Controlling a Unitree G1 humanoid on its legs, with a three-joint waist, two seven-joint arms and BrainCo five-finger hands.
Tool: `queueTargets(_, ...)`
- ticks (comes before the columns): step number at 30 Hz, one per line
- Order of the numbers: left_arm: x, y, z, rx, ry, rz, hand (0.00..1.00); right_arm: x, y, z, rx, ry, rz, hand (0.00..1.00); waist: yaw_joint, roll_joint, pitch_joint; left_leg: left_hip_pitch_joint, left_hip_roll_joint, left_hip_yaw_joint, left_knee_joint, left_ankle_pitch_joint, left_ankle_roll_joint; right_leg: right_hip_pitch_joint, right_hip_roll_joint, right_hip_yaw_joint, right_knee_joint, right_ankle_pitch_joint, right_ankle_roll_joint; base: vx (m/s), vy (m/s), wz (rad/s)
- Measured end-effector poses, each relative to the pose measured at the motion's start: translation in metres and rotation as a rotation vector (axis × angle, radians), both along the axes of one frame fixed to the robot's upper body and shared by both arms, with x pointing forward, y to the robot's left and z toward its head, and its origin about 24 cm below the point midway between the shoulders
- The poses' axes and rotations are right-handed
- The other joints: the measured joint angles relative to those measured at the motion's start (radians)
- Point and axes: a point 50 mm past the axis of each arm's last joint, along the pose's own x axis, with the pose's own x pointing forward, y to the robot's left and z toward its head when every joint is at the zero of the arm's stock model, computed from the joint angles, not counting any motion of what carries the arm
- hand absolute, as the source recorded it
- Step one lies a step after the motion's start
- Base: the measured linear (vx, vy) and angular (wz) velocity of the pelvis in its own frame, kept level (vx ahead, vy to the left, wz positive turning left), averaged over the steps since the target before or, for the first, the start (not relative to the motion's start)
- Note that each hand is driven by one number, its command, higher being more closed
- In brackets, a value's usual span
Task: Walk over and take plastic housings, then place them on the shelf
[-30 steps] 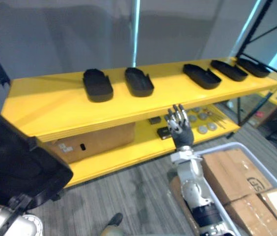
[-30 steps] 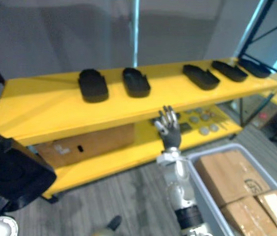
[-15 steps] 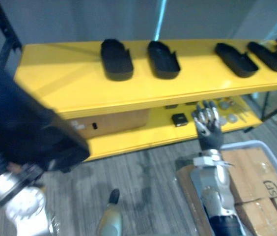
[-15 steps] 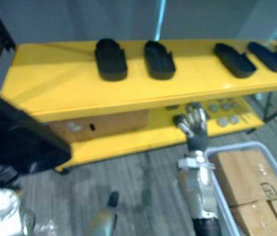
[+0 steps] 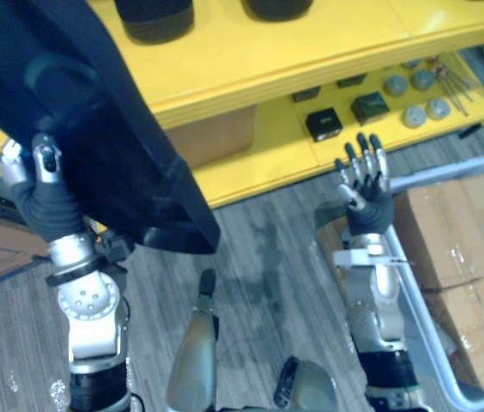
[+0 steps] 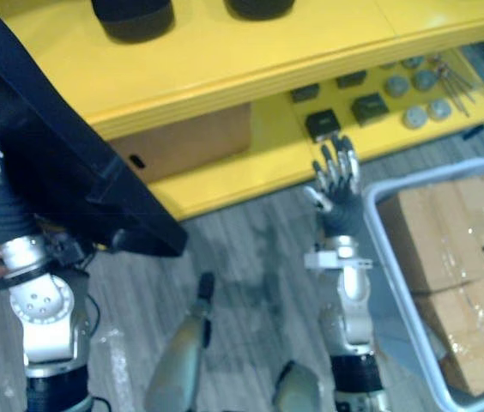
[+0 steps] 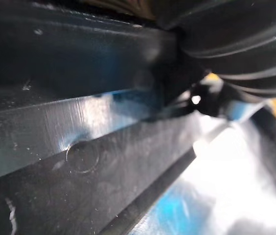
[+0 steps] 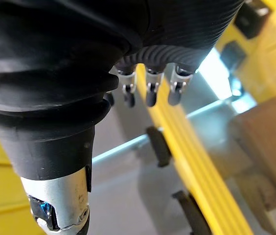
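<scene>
My left robot hand (image 5: 46, 199) is raised at my left and pinches a big black plastic housing (image 5: 79, 103) by its lower edge: the thumb lies on the near face and the other fingers go behind it. The housing stands tilted in the air in front of the left part of the yellow shelf (image 5: 251, 47), not on it, and hides that end of the top board. In my left wrist view its dark, scuffed surface lies right against the ribbed cover. My right robot hand (image 5: 366, 199) is empty and points up with its fingers straight and spread, over the grey floor (image 5: 259, 257) just before the lower board. 2 more housings (image 5: 152, 13) lie on the top board at its far side. On the lower board there are small black boxes (image 5: 323, 124) and several grey discs (image 5: 413, 116). Just right of my right arm a grey bin (image 6: 435, 170) sits on the floor with cardboard boxes (image 5: 461, 227) in it.
</scene>
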Motion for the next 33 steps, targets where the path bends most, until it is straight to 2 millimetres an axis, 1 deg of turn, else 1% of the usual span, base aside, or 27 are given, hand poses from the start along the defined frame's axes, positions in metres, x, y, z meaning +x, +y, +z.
queueTargets(2, -0.003, 0.001, -0.007, -0.021, 0.026, 0.010, 1.00, -0.002, 0.007, 0.005, -0.006, -0.027, 0.017, 0.00, 0.002, 0.000, 0.000, -0.002, -0.005, -0.003, 0.000, 0.000, -0.002, 0.015, 0.000, -0.015, -0.024, 0.006, 0.005, 0.04, 0.021, 0.16)
queueTargets(3, -0.007, 0.002, -0.009, -0.021, 0.034, 0.018, 1.00, -0.002, 0.011, 0.008, 0.000, -0.045, 0.032, 0.00, 0.003, 0.000, 0.000, -0.002, -0.015, -0.017, 0.005, -0.006, -0.006, 0.043, 0.000, -0.037, -0.054, 0.014, 0.010, 0.09, 0.030, 0.33)
queueTargets(5, -0.019, 0.006, -0.007, -0.021, 0.019, 0.048, 1.00, -0.001, 0.019, 0.014, 0.005, -0.069, 0.058, 0.00, 0.020, -0.003, -0.002, -0.001, -0.031, -0.022, 0.057, -0.060, -0.002, 0.113, 0.005, -0.065, -0.120, 0.054, 0.013, 0.16, 0.040, 0.26)
queueTargets(6, -0.022, 0.007, -0.006, -0.022, 0.008, 0.058, 1.00, -0.001, 0.019, 0.015, 0.002, -0.074, 0.061, 0.00, 0.026, 0.000, -0.004, -0.001, -0.032, -0.024, 0.078, -0.078, 0.003, 0.122, 0.008, -0.064, -0.117, 0.070, -0.006, 0.19, 0.082, 0.16)
queueTargets(7, -0.027, 0.007, -0.002, -0.018, -0.016, 0.075, 1.00, 0.000, 0.022, 0.018, -0.004, -0.087, 0.074, 0.00, 0.030, 0.011, -0.010, 0.002, -0.033, -0.043, 0.116, -0.111, 0.012, 0.115, 0.014, -0.052, -0.048, 0.115, -0.061, 0.19, 0.121, 0.29)
queueTargets(8, -0.031, 0.009, 0.002, -0.006, -0.034, 0.088, 1.00, 0.001, 0.025, 0.022, -0.009, -0.101, 0.083, 0.00, 0.030, 0.016, -0.012, 0.024, -0.033, -0.063, 0.136, -0.140, 0.018, 0.080, 0.009, -0.026, 0.082, 0.192, -0.109, 0.23, 0.160, 0.38)
queueTargets(9, -0.033, 0.012, 0.002, 0.003, -0.035, 0.105, 1.00, 0.002, 0.027, 0.026, -0.026, -0.118, 0.081, 0.00, 0.030, 0.016, -0.012, 0.057, -0.033, -0.075, 0.140, -0.162, 0.021, 0.050, -0.001, 0.003, 0.183, 0.289, -0.136, 0.16, 0.106, 0.35)
queueTargets(10, -0.034, 0.014, 0.002, 0.010, -0.029, 0.116, 1.00, 0.003, 0.028, 0.029, -0.035, -0.131, 0.080, 0.00, 0.030, 0.016, -0.013, 0.087, -0.034, -0.082, 0.137, -0.174, 0.022, 0.036, -0.008, 0.019, 0.239, 0.367, -0.147, 0.27, 0.088, 0.36)
queueTargets(11, -0.037, 0.019, 0.001, 0.030, -0.014, 0.147, 1.00, 0.005, 0.030, 0.035, -0.054, -0.152, 0.078, 0.00, 0.026, 0.018, -0.016, 0.149, -0.032, -0.106, 0.122, -0.196, 0.034, 0.033, -0.014, 0.045, 0.315, 0.496, -0.136, 0.30, 0.055, 0.38)
queueTargets(12, -0.041, 0.024, -0.001, 0.039, -0.006, 0.190, 1.00, 0.010, 0.034, 0.041, -0.085, -0.178, 0.075, 0.00, 0.029, 0.027, -0.028, 0.192, -0.032, -0.114, 0.115, -0.213, 0.051, 0.009, -0.023, 0.049, 0.386, 0.416, -0.139, 0.37, 0.072, 0.37)
queueTargets(13, -0.044, 0.029, -0.002, 0.026, -0.004, 0.226, 1.00, 0.014, 0.038, 0.046, -0.107, -0.193, 0.078, 0.00, 0.029, 0.027, -0.035, 0.224, -0.031, -0.118, 0.102, -0.220, 0.058, -0.011, -0.023, 0.040, 0.406, 0.341, -0.138, 0.24, 0.045, 0.26)
queueTargets(14, -0.045, 0.032, -0.003, 0.016, -0.002, 0.247, 1.00, 0.017, 0.040, 0.048, -0.117, -0.200, 0.078, 0.00, 0.029, 0.033, -0.042, 0.238, -0.031, -0.124, 0.093, -0.223, 0.060, -0.026, -0.020, 0.029, 0.397, 0.303, -0.136, 0.23, 0.029, 0.26)
queueTargets(15, -0.048, 0.037, -0.005, 0.000, 0.000, 0.279, 1.00, 0.021, 0.042, 0.051, -0.129, -0.202, 0.073, 0.00, 0.030, 0.040, -0.060, 0.262, -0.029, -0.131, 0.074, -0.226, 0.061, -0.051, 0.000, 0.016, 0.306, 0.242, -0.131, 0.32, -0.023, 0.28)
queueTargets(16, -0.050, 0.039, -0.007, -0.006, 0.006, 0.295, 1.00, 0.024, 0.042, 0.051, -0.130, -0.195, 0.068, 0.00, 0.033, 0.044, -0.079, 0.280, -0.026, -0.131, 0.056, -0.222, 0.052, -0.054, 0.029, 0.019, 0.137, 0.213, -0.117, 0.26, -0.032, 0.26)
queueTargets(17, -0.051, 0.040, -0.007, -0.008, 0.009, 0.301, 1.00, 0.025, 0.041, 0.049, -0.132, -0.187, 0.066, 0.00, 0.034, 0.048, -0.088, 0.285, -0.027, -0.131, 0.051, -0.224, 0.047, -0.055, 0.044, 0.032, 0.047, 0.212, -0.113, 0.23, -0.083, 0.21)
queueTargets(18, -0.051, 0.040, -0.007, -0.012, 0.007, 0.306, 1.00, 0.026, 0.039, 0.046, -0.139, -0.169, 0.055, 0.00, 0.037, 0.039, -0.098, 0.299, -0.034, -0.137, 0.053, -0.235, 0.038, -0.054, 0.071, 0.089, -0.087, 0.224, -0.094, 0.15, -0.111, 0.33)
queueTargets(19, -0.049, 0.039, -0.008, -0.020, 0.009, 0.301, 1.00, 0.026, 0.031, 0.042, -0.142, -0.150, 0.027, 0.00, 0.033, 0.040, -0.104, 0.304, -0.049, -0.157, 0.062, -0.248, 0.028, -0.053, 0.082, 0.154, -0.155, 0.243, -0.068, 0.22, -0.192, 0.56)
queueTargets(20, -0.047, 0.038, -0.010, -0.030, 0.015, 0.292, 1.00, 0.026, 0.022, 0.037, -0.140, -0.128, -0.008, 0.00, 0.028, 0.036, -0.115, 0.301, -0.068, -0.177, 0.072, -0.262, 0.015, -0.050, 0.084, 0.215, -0.194, 0.260, -0.048, 0.20, -0.258, 0.60)
queueTargets(21, -0.046, 0.038, -0.012, -0.035, 0.019, 0.292, 1.00, 0.026, 0.018, 0.035, -0.140, -0.117, -0.025, 0.00, 0.027, 0.028, -0.124, 0.301, -0.078, -0.183, 0.073, -0.267, 0.007, -0.046, 0.082, 0.245, -0.213, 0.282, -0.048, 0.16, -0.257, 0.55)
queueTargets(22, -0.045, 0.037, -0.016, -0.060, 0.033, 0.296, 1.00, 0.027, 0.010, 0.033, -0.151, -0.108, -0.048, 0.00, 0.026, 0.043, -0.127, 0.307, -0.079, -0.199, 0.084, -0.278, -0.009, -0.029, 0.087, 0.240, -0.222, 0.294, -0.022, 0.15, -0.296, 0.45)
queueTargets(23, -0.047, 0.037, -0.026, -0.095, 0.073, 0.309, 1.00, 0.027, -0.002, 0.026, -0.178, -0.078, -0.080, 0.00, 0.024, 0.088, -0.154, 0.313, -0.046, -0.222, 0.087, -0.293, -0.030, 0.008, 0.123, 0.203, -0.255, 0.301, -0.037, 0.16, -0.276, 0.34)
queueTargets(25, -0.053, 0.039, -0.031, -0.098, 0.098, 0.338, 1.00, 0.028, -0.019, 0.025, -0.212, -0.061, -0.125, 0.00, 0.026, 0.130, -0.184, 0.349, 0.003, -0.238, 0.063, -0.304, -0.047, 0.073, 0.173, 0.177, -0.320, 0.317, -0.060, 0.19, -0.285, 0.15)
queueTargets(26, -0.055, 0.040, -0.031, -0.092, 0.101, 0.349, 1.00, 0.027, -0.030, 0.029, -0.235, -0.072, -0.156, 0.00, 0.029, 0.141, -0.204, 0.374, 0.027, -0.243, 0.039, -0.305, -0.055, 0.102, 0.198, 0.171, -0.347, 0.322, -0.068, 0.14, -0.207, 0.04)
queueTargets(28, -0.062, 0.042, -0.027, -0.070, 0.086, 0.377, 1.00, 0.021, -0.047, 0.040, -0.248, -0.111, -0.201, 0.00, 0.027, 0.143, -0.239, 0.395, 0.054, -0.246, 0.003, -0.301, -0.066, 0.126, 0.223, 0.159, -0.372, 0.324, -0.070, 0.10, -0.149, 0.06)
queueTargets(29, -0.063, 0.042, -0.025, -0.064, 0.079, 0.381, 1.00, 0.018, -0.052, 0.044, -0.248, -0.129, -0.217, 0.00, 0.027, 0.142, -0.248, 0.401, 0.057, -0.250, -0.008, -0.299, -0.069, 0.127, 0.226, 0.154, -0.374, 0.324, -0.070, 0.11, -0.124, 0.17)
queueTargets(31, -0.066, 0.040, -0.021, -0.054, 0.056, 0.378, 1.00, 0.005, -0.068, 0.055, -0.228, -0.182, -0.276, 0.00, 0.021, 0.140, -0.256, 0.419, 0.059, -0.267, -0.029, -0.294, -0.076, 0.146, 0.227, 0.142, -0.380, 0.324, -0.070, 0.10, -0.060, 0.18)
queueTargets(33, -0.067, 0.040, -0.021, -0.048, 0.061, 0.377, 1.00, -0.001, -0.073, 0.054, -0.227, -0.181, -0.296, 0.00, 0.020, 0.126, -0.270, 0.430, 0.051, -0.266, -0.038, -0.292, -0.075, 0.160, 0.219, 0.142, -0.392, 0.324, -0.070, 0.05, 0.006, 0.06)
